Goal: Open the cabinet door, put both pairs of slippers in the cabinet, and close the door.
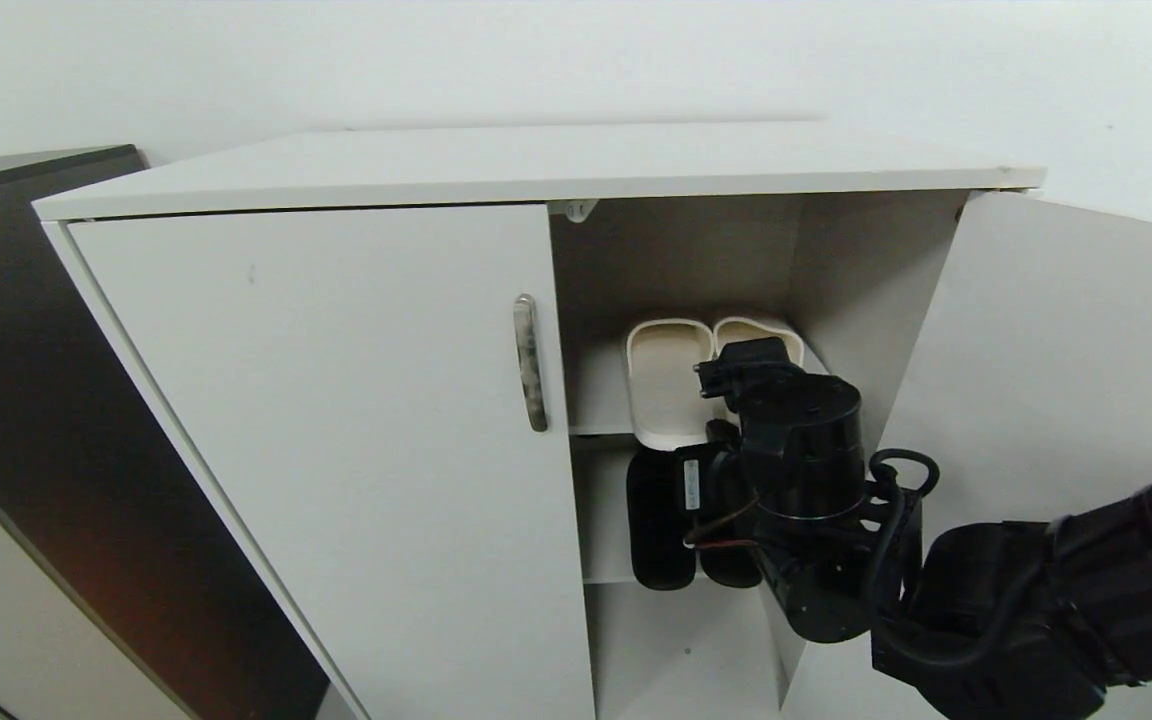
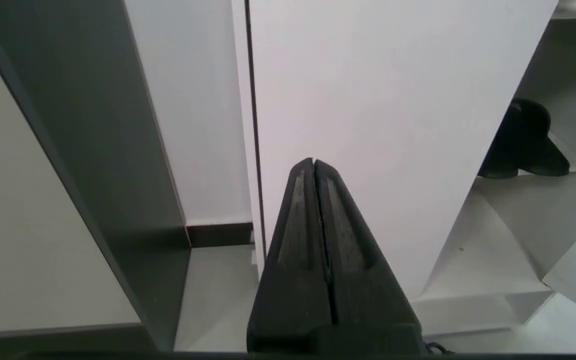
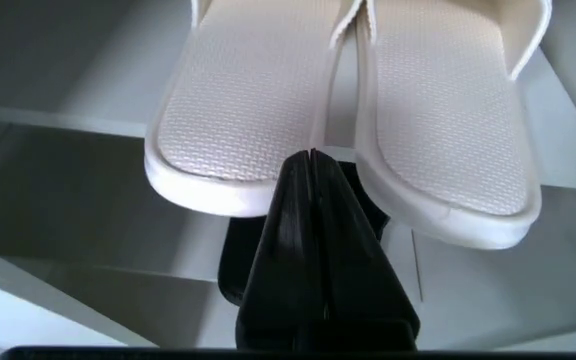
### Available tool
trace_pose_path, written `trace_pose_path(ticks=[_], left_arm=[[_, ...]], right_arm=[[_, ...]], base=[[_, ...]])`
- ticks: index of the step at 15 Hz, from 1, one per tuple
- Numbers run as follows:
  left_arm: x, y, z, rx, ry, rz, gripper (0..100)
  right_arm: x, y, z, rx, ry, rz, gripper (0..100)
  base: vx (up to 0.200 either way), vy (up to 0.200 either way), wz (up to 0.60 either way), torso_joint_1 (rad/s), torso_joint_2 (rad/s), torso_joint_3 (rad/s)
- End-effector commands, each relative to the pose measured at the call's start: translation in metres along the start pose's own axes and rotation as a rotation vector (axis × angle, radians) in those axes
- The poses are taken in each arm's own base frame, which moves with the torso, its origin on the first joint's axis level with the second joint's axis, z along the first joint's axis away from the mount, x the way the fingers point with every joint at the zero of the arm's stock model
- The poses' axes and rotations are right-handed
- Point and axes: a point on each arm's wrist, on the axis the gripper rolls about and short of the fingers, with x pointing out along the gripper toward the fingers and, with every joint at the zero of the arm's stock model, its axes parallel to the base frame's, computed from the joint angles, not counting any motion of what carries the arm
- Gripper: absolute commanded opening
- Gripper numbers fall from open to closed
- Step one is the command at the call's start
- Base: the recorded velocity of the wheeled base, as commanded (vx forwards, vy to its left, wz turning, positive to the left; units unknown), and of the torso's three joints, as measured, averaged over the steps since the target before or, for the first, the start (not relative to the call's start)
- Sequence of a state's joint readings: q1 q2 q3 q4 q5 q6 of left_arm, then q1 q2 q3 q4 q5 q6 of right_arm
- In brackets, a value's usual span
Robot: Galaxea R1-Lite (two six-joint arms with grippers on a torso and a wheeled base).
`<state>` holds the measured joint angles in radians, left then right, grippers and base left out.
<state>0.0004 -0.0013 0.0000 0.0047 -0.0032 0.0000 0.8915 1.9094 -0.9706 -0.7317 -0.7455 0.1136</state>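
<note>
The white cabinet (image 1: 336, 420) has its left door shut and its right door (image 1: 1066, 380) swung open. A cream pair of slippers (image 1: 671, 380) lies on the upper shelf, heels over the shelf edge. A black pair (image 1: 658, 520) lies on the shelf below. My right gripper (image 1: 708, 378) is at the opening, just in front of the cream pair. In the right wrist view that gripper (image 3: 313, 157) is shut and holds nothing, its tip below the gap between the two cream slippers (image 3: 248, 110), with the black pair (image 3: 230, 265) beneath. My left gripper (image 2: 313, 163) is shut, empty, facing the closed door (image 2: 388, 120).
A metal handle (image 1: 530, 362) runs down the closed door's inner edge. A dark panel (image 1: 46, 400) leans beside the cabinet on the left. The bottom compartment (image 1: 681, 650) is bare. A dark shape (image 2: 523, 145) rests on a shelf in the left wrist view.
</note>
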Motion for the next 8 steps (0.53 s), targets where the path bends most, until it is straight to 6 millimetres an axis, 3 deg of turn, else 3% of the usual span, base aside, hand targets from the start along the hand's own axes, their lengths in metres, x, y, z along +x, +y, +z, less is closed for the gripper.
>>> trace_pose_path(ticks=[1,8], left_arm=[[0.0001,0.0000,0.0000,0.000,0.001,0.001,0],[0.0001,0.0000,0.0000,0.000,0.001,0.001,0]], right_arm=[[0.0007,0.0010,-0.0028,-0.006,0.006,0.001,0],[0.0025,0.0015,-0.0125,-0.023,0.029,-0.002,0]], base=[[-0.200,0.000,0.00,0.017,0.00,-0.002],[-0.200,0.000,0.00,0.001,0.01,0.000]])
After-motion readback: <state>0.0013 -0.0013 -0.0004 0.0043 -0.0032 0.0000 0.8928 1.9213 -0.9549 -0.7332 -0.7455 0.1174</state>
